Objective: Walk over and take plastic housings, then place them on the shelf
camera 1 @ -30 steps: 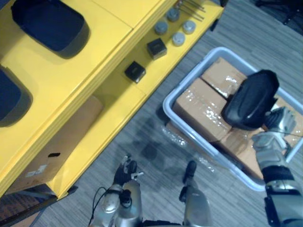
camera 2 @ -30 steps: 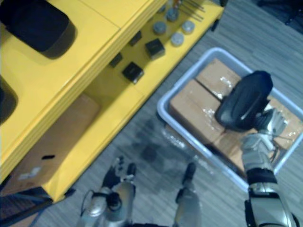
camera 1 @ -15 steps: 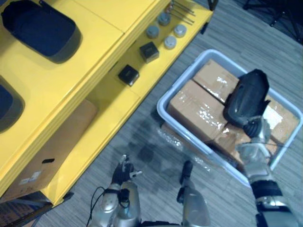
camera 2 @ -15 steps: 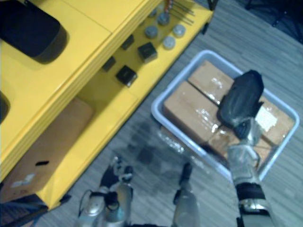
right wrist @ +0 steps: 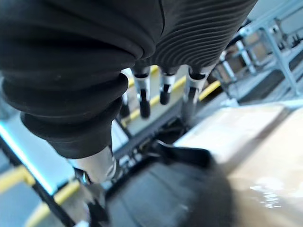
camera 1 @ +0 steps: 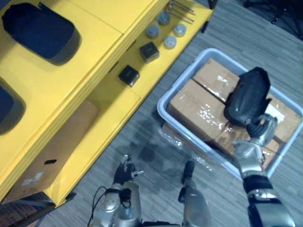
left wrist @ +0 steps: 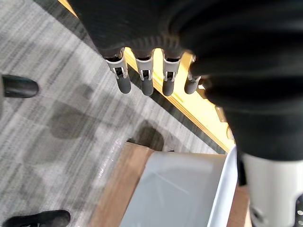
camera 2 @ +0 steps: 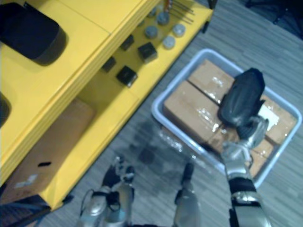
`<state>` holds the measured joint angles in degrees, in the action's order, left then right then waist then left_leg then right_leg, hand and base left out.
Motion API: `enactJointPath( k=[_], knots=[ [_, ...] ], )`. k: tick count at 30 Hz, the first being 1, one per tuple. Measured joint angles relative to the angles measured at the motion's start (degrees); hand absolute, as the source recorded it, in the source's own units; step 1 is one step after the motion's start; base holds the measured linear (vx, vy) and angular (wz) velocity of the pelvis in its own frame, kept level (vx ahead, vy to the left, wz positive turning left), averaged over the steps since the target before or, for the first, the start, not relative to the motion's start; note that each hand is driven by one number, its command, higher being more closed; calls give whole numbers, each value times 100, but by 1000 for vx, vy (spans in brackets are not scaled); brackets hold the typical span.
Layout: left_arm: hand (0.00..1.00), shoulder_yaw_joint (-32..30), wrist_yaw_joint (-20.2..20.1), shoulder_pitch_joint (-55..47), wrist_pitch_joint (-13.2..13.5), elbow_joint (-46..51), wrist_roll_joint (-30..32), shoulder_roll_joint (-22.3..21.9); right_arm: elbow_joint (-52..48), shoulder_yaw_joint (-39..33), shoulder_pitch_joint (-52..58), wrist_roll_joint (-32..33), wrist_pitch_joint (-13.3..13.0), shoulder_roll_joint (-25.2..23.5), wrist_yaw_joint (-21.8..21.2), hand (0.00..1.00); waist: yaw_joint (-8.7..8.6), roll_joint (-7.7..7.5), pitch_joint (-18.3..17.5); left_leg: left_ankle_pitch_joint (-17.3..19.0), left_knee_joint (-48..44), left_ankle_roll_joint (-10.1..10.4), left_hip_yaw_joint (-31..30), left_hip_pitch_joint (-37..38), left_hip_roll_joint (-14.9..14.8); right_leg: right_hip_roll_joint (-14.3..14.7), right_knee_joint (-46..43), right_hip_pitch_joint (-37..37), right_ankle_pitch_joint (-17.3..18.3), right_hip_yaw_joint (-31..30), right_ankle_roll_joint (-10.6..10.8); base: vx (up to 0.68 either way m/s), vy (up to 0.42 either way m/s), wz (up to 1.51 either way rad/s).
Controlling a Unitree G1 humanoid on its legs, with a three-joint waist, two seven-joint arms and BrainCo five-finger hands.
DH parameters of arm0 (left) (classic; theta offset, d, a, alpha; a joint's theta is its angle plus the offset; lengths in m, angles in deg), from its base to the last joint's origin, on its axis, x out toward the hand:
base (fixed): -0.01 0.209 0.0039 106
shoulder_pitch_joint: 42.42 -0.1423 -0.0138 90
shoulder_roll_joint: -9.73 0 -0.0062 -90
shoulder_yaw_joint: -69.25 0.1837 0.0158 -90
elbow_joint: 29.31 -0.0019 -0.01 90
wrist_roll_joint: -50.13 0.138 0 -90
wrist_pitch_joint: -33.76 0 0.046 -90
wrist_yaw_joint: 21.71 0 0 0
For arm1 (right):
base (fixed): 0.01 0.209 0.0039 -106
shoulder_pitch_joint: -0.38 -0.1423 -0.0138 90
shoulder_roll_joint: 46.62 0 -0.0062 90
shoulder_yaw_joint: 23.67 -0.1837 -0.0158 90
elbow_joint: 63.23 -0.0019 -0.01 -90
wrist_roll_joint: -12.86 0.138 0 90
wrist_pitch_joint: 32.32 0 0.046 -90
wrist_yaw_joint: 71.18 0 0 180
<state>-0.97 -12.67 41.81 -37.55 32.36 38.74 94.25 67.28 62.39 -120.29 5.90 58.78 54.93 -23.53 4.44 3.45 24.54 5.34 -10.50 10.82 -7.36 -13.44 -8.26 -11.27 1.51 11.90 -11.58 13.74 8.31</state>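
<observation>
Neither hand carries a load. The right hand (camera 1: 258, 137) opens at the near, lower end of a black plastic housing (camera 1: 248, 97). The housing tilts up and away from the palm.

Directly below hand and housing, a pale blue-grey tote (camera 1: 185, 78) stands on the grey striped floor. It is packed with cardboard boxes (camera 1: 196, 106) under glossy film. The housing is over the boxes on the hand's side of the tote; whether it touches them I cannot tell.

Well off to the right hand's left, and lower, the left hand (camera 1: 124, 171) hangs over the floor with its fingers straight and relaxed, holding nothing.

Beyond the tote, to the right hand's left, runs the yellow shelf (camera 1: 94, 61). The tier nearest the tote bears small black blocks (camera 1: 128, 74), grey round pieces (camera 1: 152, 31) in a cluster, and thin metal rods (camera 1: 184, 7) at its far end. The top tier, farthest from the hand, carries two more housings: one dark housing (camera 1: 40, 30) lying flat, and a second housing (camera 1: 9, 109) partly cut off by the view's edge. A brown carton (camera 1: 52, 146) is tucked under that top tier.
</observation>
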Motion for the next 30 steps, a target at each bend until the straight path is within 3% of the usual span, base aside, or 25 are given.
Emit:
enactJointPath(
  k=[4, 7, 12, 18, 23, 30],
  knots=[
    [0, 127, -2, 6, 2, -121, -11, 2, 380, 16, -575, 233, -114, 378, -56, 0, 35, 122, -67, -6, -9, 0, -36, -49, 14, -15, -5, 15, -2, 28, -1, 12, 7, 5],
    [0, 166, -18, 71, -1, -264, -62, -80, 765, 71, -909, 651, -217, 675, -359, 0, 66, 209, -58, -16, -21, -15, -60, -67, 76, -78, -51, 37, 1, 38, 2, -9, 22, 5],
    [0, 189, -35, 144, 12, -567, -217, -220, 1372, 80, -1666, 1342, -258, 1173, -533, 0, 120, 515, -3, -34, -149, -45, -141, -288, 172, -179, -211, 236, 22, 57, 29, -46, 16, 8],
    [0, 384, -37, 128, 100, -883, -242, -212, 2019, 211, -2386, 1575, -67, 1680, -429, 0, 175, 709, 60, -47, -209, -39, -156, -463, 177, -184, -280, 415, 17, 54, 24, -29, -3, 1],
    [0, 403, -62, 127, 261, -1000, -664, -220, 2475, 192, -2606, 1637, 107, 2098, -292, 0, 180, 828, 127, -67, -188, -39, -148, -475, 177, -185, -289, 463, 14, 40, 21, 0, 0, 0],
    [0, 409, -109, 126, 387, -1116, -721, -229, 2869, 175, -2765, 1715, 280, 2214, -298, 0, 187, 968, 217, -78, -201, -35, -156, -615, 174, -183, -330, 619, 15, 32, 21, 0, 0, 0]
  ],
)
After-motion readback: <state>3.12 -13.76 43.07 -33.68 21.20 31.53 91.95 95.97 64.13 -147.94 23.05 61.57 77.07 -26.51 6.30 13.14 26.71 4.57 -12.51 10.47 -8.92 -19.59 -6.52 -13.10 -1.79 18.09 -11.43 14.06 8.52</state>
